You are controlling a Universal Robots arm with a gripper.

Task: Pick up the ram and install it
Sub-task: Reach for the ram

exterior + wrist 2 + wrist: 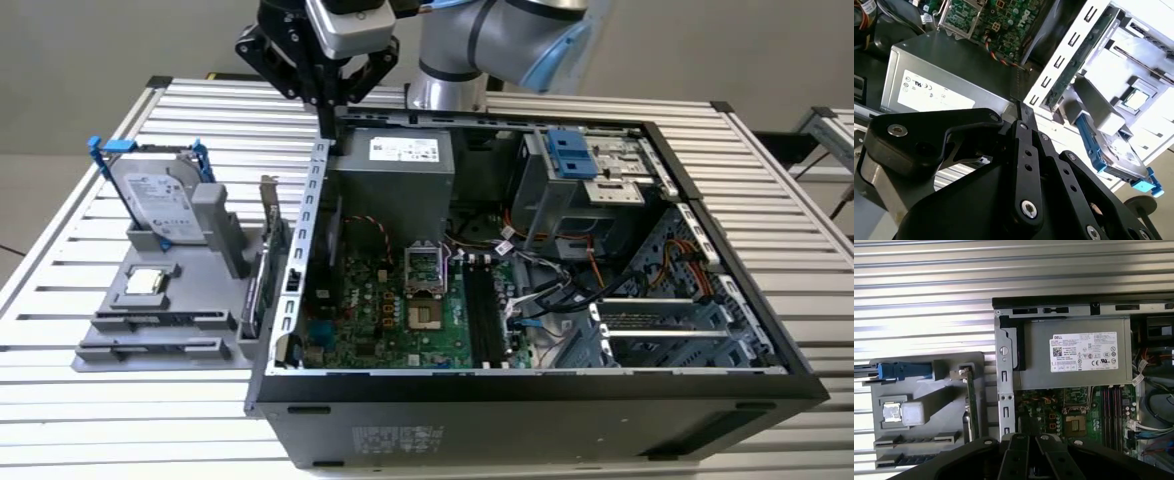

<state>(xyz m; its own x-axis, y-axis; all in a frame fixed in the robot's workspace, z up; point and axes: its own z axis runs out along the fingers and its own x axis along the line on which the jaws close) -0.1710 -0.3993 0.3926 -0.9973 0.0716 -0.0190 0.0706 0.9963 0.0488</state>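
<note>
End effector (330,120) is clenched with nothing in it. In the second wrist view you can see the fingers (1024,150) pressed together down to one tip. It hangs above the rear wall of the case (534,425), at the corner next to the PSU (394,170), and touches nothing.

Ram (158,320) is not picked up. From the end effector it's off to the exterior view's left, lower and well apart. It stands on its long edge in the farther of two long holders at the near end of the grey tray (200,300) on the desk (120,430). It reads as a thin, dark bluish strip, and I can't tell more than that.

On the same tray, going from the ram toward the end effector:
- The chip (144,283) sits just beyond the ram.
- The drive (158,200) with blue rails stands tilted at the tray's far end, nearer the end effector than the ram and apart from it.
- The green card (276,265) stands on edge along the tray side facing the case, just beside the case wall.

Inside the case, the board (387,310) lies below the end effector, past the PSU. Its black memory slots (483,320) run beside the socket (423,270), on the exterior view's right of it. That puts them across the case wall from the ram and well apart from the end effector.
</note>
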